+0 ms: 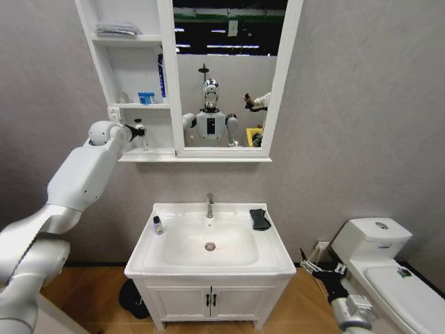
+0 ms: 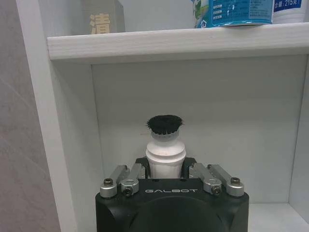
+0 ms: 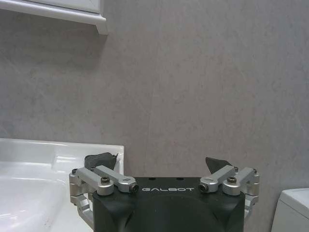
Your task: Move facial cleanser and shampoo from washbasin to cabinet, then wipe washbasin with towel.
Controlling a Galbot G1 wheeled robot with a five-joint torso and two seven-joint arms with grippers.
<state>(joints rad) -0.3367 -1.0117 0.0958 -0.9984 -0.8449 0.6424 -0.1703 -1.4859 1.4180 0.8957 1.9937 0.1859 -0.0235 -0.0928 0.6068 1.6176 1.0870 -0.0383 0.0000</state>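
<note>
Grey textured wall fills the background in the head view, and against it at upper left hangs our white wall-mounted cabinet of three open shelves [image 1: 130, 106], joined to a white-framed mirror [image 1: 229, 73]. Our left arm reaches up from the lower left of the frame to the lowest shelf, where the left gripper [image 1: 132, 131] is opening around a small white bottle with a black bristly cap [image 2: 165, 145]; in the left wrist view the fingers are on both sides of the bottle's body inside the shelf bay. On the shelf above stand blue-labelled containers [image 1: 147, 97], and the top shelf carries a grey folded item [image 1: 118, 29]. At centre bottom sits the white rectangular ceramic washbasin [image 1: 163, 261] with its chrome faucet [image 1: 210, 205]. A small dark-capped bottle [image 1: 158, 225] stands on the rim's left side, and the small dark grey-black folded towel [image 1: 260, 219] lies on the right rim. Our right gripper [image 1: 317, 267] hangs low at lower right, between the basin and a white toilet [image 1: 389, 268], its fingers spread wide with nothing between them.
</note>
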